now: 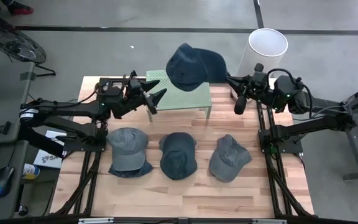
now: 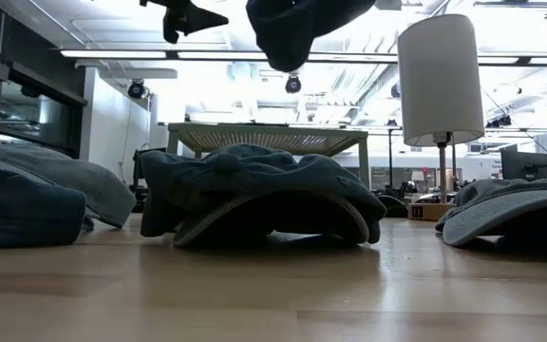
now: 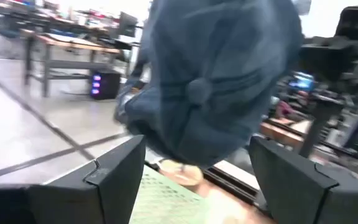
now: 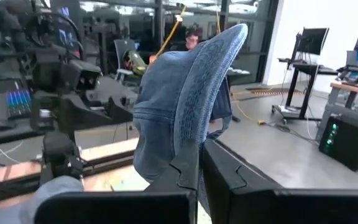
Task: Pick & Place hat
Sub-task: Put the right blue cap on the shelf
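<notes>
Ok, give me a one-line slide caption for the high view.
Right gripper holds a dark blue cap above the green stand; left gripper open beside it.

A dark blue denim hat (image 1: 194, 65) hangs by its brim, raised above the green stand (image 1: 182, 96).

I'm seeing two matte black arms with black cables trailing; left gripper (image 1: 155, 99) fingers wedge-shaped, right gripper (image 1: 240, 104) blocky.
</notes>
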Controlling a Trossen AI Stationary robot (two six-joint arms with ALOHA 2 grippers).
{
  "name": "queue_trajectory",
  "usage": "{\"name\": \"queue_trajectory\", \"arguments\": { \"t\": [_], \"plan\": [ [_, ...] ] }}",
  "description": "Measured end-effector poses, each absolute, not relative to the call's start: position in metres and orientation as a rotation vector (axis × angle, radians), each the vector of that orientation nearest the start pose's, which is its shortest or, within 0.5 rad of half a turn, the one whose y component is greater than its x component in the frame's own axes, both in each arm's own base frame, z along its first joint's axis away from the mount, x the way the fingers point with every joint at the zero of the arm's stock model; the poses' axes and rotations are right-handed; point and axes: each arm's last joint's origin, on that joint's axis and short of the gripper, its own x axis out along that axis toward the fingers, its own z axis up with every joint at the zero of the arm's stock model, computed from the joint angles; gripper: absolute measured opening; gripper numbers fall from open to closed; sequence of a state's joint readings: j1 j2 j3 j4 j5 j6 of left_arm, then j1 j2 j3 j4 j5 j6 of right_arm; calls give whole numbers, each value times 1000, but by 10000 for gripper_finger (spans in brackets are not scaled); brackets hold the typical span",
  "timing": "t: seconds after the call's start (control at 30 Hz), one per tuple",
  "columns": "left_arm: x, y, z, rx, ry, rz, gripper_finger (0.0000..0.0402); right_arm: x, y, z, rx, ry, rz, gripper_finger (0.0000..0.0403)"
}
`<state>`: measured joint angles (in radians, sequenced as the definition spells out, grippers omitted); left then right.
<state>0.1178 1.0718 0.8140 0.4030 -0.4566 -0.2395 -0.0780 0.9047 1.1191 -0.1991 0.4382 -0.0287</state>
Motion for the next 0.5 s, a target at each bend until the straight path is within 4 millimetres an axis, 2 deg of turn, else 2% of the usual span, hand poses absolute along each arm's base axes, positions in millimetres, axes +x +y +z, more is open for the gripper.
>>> {"name": "queue_trajectory", "arguments": {
  "t": [0.5],
  "plan": [
    [253, 44, 351, -253, -305, 604, 284, 184, -27, 419, -53, 21, -509, 0]
  ]
}}
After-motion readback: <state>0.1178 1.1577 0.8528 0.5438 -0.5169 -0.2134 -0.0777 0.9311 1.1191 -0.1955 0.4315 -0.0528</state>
